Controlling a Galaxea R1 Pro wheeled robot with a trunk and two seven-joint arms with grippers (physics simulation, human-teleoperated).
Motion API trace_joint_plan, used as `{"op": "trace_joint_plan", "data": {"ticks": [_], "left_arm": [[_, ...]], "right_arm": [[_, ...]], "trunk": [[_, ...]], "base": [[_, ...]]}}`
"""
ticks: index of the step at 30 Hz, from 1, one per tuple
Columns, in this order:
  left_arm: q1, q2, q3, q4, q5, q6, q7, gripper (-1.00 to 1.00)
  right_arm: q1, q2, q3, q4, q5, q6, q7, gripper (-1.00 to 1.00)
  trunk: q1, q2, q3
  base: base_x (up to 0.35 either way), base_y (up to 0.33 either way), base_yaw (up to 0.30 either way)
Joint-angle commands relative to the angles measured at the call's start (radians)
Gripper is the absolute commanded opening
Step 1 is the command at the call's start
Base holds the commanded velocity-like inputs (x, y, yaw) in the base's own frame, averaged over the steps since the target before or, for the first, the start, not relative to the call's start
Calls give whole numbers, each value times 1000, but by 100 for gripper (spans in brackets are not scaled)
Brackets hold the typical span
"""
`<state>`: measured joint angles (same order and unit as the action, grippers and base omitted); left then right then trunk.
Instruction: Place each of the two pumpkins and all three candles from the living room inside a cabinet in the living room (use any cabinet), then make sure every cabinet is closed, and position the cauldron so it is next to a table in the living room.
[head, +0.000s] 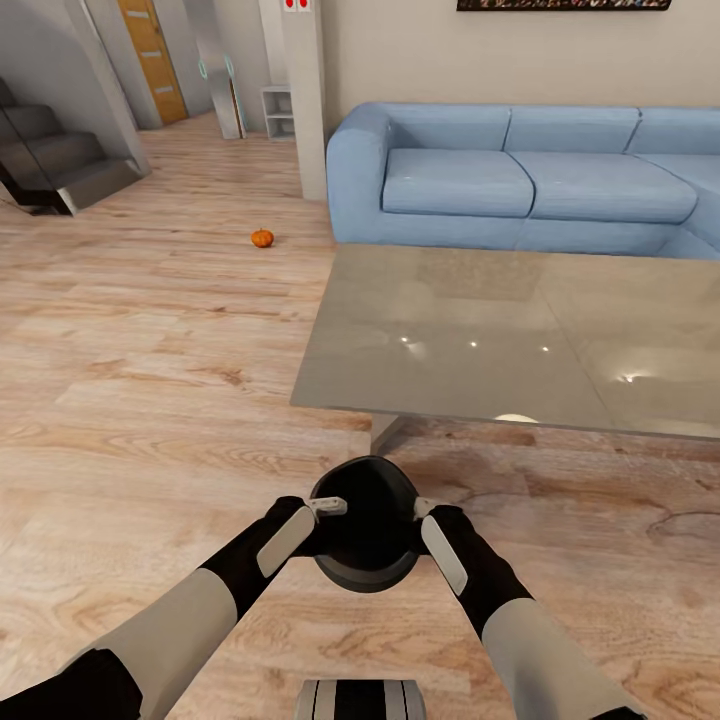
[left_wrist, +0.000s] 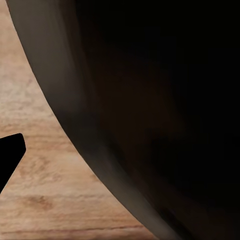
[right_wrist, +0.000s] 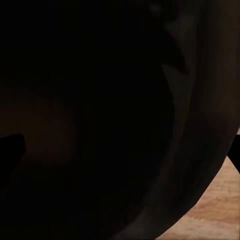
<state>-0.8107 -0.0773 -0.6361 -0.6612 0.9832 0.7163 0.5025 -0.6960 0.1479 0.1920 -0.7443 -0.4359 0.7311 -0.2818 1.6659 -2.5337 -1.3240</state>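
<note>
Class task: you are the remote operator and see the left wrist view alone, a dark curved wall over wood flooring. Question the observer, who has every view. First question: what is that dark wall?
Observer: It is the cauldron, a squat black pot seen from the head view between both arms.
Operator: Is only the left arm on it?
Observer: No. The left tool sits at one side of the rim and the right tool at the opposite side.
Operator: How does it lie relative to the table?
Observer: The grey glossy table is just ahead; the cauldron lies short of its near edge.
Operator: Any pumpkin around?
Observer: One pumpkin lies on the floor ahead to the left, near the blue sofa.
</note>
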Motion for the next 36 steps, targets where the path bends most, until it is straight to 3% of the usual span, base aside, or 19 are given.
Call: {"op": "trace_joint_plan", "data": {"ticks": [1, 16, 36], "left_arm": [[-1, 1, -4, -2, 11, 0, 10, 100], [-1, 1, -5, -9, 10, 0, 9, 100], [-1, 1, -4, 2, 10, 12, 10, 100]], "right_arm": [[0, -1, 3, -1, -11, 2, -10, 100], [0, -1, 3, -1, -11, 2, -10, 100], [0, -1, 3, -1, -11, 2, -10, 100]], "trunk": [[0, 0, -1], [0, 0, -1], [-9, 4, 77]], "base": [[0, 0, 0], [0, 0, 0], [0, 0, 0]]}}
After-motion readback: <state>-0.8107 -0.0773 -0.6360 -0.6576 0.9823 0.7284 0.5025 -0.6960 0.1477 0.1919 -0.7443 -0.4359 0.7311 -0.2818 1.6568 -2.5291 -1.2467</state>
